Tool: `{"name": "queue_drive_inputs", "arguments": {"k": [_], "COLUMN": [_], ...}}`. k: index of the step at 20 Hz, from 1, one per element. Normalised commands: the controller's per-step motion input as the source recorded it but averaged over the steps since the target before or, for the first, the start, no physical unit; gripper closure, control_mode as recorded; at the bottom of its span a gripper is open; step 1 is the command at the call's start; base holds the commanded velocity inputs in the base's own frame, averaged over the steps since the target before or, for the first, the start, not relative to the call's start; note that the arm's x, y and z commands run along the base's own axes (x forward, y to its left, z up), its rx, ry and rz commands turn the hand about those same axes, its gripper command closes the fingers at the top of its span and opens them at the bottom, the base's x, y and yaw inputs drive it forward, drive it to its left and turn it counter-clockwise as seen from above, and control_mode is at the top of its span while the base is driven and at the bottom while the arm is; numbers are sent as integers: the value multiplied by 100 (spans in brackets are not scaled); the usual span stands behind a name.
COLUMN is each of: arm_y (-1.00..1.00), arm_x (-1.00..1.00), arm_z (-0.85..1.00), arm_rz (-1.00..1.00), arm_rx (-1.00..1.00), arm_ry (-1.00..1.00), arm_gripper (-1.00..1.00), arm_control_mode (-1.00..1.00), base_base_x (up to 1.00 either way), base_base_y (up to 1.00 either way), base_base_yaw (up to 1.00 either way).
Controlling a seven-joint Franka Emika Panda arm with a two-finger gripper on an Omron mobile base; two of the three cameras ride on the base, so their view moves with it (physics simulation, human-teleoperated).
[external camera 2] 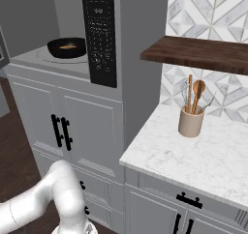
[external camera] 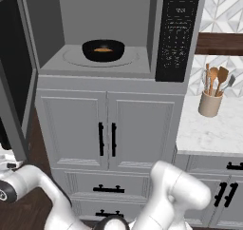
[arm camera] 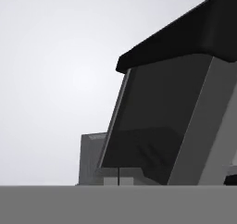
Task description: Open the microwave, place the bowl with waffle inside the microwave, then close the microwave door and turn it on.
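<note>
The microwave (external camera: 176, 34) (external camera 2: 99, 35) stands open, its grey cavity in plain sight. On the round turntable inside sits the black bowl (external camera: 103, 55) (external camera 2: 68, 51), upright, with the golden waffle (external camera: 103, 49) (external camera 2: 68, 46) in it. The microwave door (external camera: 14, 81) is swung out to the left. Its dark window (arm camera: 152, 126) and black bar handle (arm camera: 185, 33) loom very close in the hand view. My arm reaches low to the left, and its hand (external camera: 8, 163) sits just under the door's lower edge. The gripper is shut and nothing shows in it.
Grey panelled cabinets (external camera: 109, 129) with black handles run below the microwave. To the right is a marble counter (external camera: 209, 134) (external camera 2: 193, 155) with a beige utensil crock (external camera: 211, 103) (external camera 2: 190, 123). A dark wooden shelf (external camera 2: 203, 54) hangs above it.
</note>
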Motion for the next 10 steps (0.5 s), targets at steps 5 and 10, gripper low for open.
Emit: {"name": "queue_drive_inputs", "arguments": {"k": [5, 10], "arm_y": [0, -14], "arm_x": [-5, -20], "arm_z": [55, 56], "arm_rz": [0, 0], "arm_rx": [13, 30], "arm_ry": [-13, -5], "arm_gripper": [100, 100], "arm_control_mode": [-100, -100], "base_base_x": [0, 0], "base_base_y": [0, 0], "base_base_yaw": [0, 0]}}
